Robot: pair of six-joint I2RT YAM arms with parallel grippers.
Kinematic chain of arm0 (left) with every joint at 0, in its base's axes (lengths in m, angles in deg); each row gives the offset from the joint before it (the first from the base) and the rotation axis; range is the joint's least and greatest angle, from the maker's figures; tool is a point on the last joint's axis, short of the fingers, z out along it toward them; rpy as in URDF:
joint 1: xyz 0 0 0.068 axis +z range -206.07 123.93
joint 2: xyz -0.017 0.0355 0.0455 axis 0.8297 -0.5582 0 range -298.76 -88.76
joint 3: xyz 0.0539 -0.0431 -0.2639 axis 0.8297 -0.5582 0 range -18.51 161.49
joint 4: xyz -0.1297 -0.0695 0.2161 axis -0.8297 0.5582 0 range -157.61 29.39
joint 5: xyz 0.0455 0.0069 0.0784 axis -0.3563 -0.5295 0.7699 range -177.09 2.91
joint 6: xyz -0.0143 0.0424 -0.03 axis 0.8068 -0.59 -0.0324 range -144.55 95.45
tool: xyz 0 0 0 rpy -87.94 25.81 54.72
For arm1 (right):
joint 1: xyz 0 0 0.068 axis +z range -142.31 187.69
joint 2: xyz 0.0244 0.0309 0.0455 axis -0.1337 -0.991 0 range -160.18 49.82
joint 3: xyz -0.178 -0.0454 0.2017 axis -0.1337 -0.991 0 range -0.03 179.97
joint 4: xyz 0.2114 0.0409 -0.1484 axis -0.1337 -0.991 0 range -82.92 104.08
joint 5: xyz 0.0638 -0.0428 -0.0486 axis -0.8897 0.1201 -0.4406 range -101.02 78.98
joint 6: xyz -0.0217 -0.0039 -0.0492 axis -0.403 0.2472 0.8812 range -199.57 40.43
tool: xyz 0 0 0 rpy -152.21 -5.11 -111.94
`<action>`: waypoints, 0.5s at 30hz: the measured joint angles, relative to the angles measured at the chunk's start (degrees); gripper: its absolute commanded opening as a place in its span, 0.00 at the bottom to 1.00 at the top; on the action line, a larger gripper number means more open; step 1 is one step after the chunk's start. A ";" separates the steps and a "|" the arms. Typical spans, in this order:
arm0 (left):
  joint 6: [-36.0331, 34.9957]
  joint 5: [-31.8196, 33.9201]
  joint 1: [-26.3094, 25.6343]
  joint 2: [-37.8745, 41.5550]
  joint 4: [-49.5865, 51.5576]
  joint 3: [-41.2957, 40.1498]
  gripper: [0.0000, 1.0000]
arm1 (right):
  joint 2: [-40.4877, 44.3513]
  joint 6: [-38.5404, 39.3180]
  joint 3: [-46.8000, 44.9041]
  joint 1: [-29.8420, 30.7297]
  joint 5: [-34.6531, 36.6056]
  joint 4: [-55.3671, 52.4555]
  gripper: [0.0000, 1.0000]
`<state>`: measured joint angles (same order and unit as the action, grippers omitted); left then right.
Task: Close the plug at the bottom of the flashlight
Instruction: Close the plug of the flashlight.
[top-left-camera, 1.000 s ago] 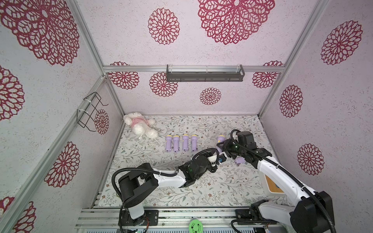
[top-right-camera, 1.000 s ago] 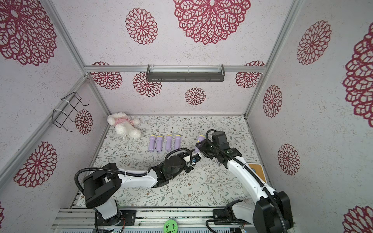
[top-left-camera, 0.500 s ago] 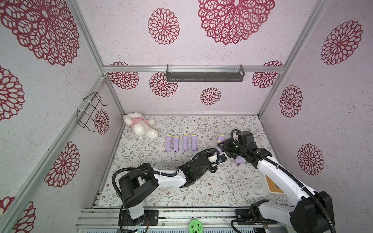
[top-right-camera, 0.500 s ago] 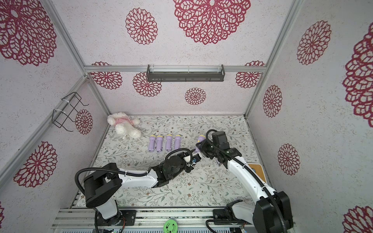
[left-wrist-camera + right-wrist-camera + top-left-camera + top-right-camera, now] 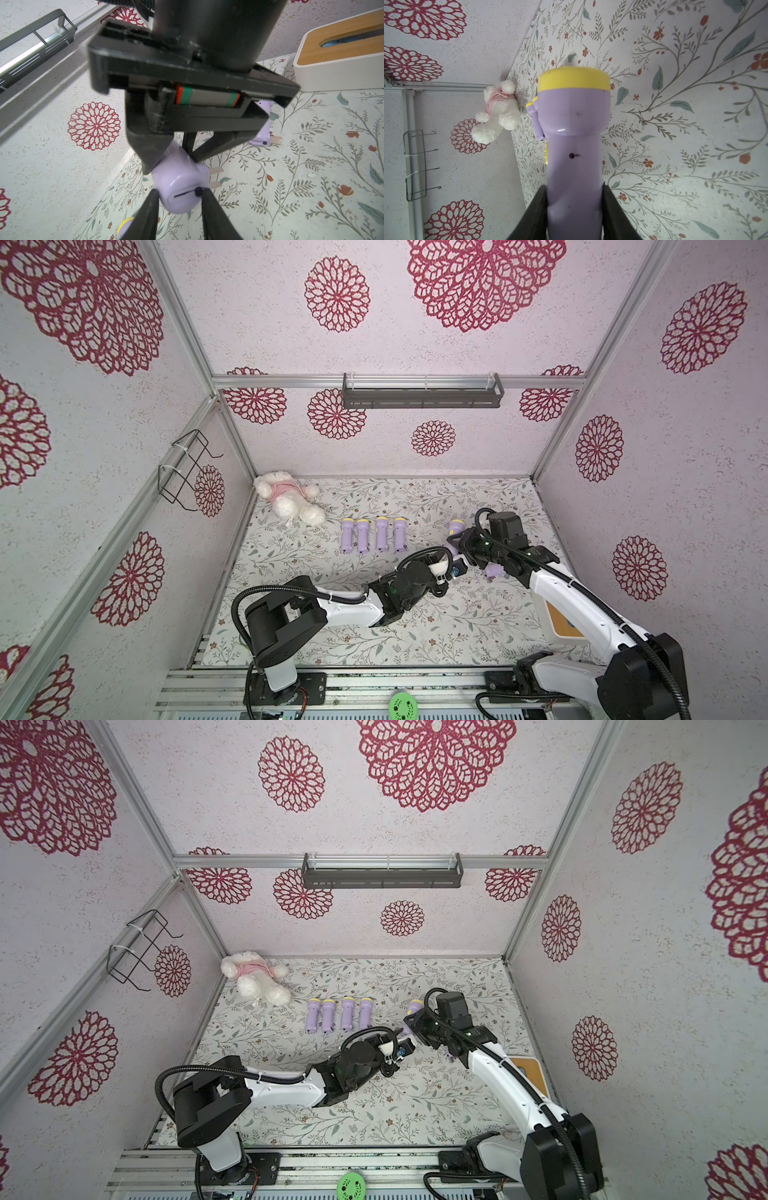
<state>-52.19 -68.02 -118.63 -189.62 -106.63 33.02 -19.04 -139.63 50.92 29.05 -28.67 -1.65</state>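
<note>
Floral tabletop [image 5: 457,626] below, right gripper [image 5: 574,187] clamps the flashlight [image 5: 574,116]; left gripper [image 5: 178,191] straddles its base, grip unclear. Missing the 2 plug prongs [image 5: 216,170] could twist it loose.

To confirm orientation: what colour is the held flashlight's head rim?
Yellow rim on the lilac flashlight; clearest in the right wrist view.

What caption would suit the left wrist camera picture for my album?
The left gripper straddles the base of the purple flashlight held by the right gripper, plug prongs sticking out.
</note>
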 measured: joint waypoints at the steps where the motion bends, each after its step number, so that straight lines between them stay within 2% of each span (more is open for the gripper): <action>1: -0.04 0.07 -0.02 -0.02 0.13 0.07 0.35 | 0.00 0.00 0.00 0.00 0.02 0.00 0.00; 15: -0.92 1.22 -0.37 -0.04 0.81 0.61 0.32 | 0.00 -0.02 0.00 -0.11 0.09 0.07 0.00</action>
<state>-53.11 -66.79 -119.00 -189.66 -105.83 33.63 -19.04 -139.65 50.92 28.94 -28.58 -1.59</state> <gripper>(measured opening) 0.328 0.380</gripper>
